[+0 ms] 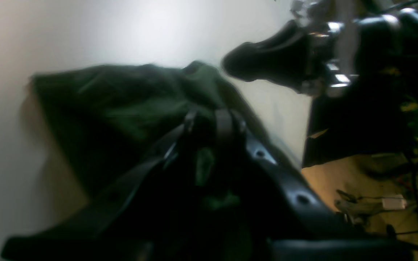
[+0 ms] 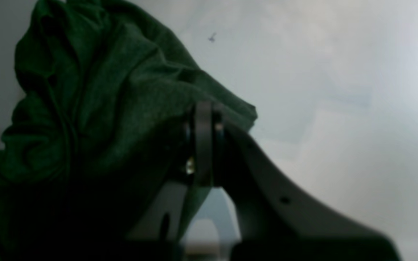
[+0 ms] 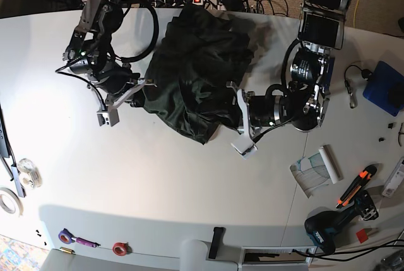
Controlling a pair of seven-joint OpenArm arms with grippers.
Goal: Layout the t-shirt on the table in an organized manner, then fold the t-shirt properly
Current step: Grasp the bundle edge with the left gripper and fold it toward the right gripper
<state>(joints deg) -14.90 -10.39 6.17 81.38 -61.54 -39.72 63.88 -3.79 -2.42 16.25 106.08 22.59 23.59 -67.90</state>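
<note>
Right wrist view, unlike base: right gripper [image 2: 203, 123] shut empty above t-shirt [image 2: 96, 90].

Base: whole surface [image 3: 158, 189] is viewed from overhead.
Left wrist: set close behind left gripper [image 1: 207, 121].
Right wrist: set close behind right gripper [image 2: 203, 114].
Shared: t-shirt [image 3: 196, 75].

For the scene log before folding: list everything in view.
t-shirt: one, dark green, crumpled, upper middle of table.
table: one, white, under everything.
cordless drill: one, black and blue, base view's lower right.
orange-handled tool: one, orange and black, just above the drill.
tape rolls: two, pale, base view's left edge.
blue pad: one, blue, base view's right edge.
left gripper: one, black, part open near the t-shirt.
right gripper: one, dark, shut empty above the t-shirt.
</note>
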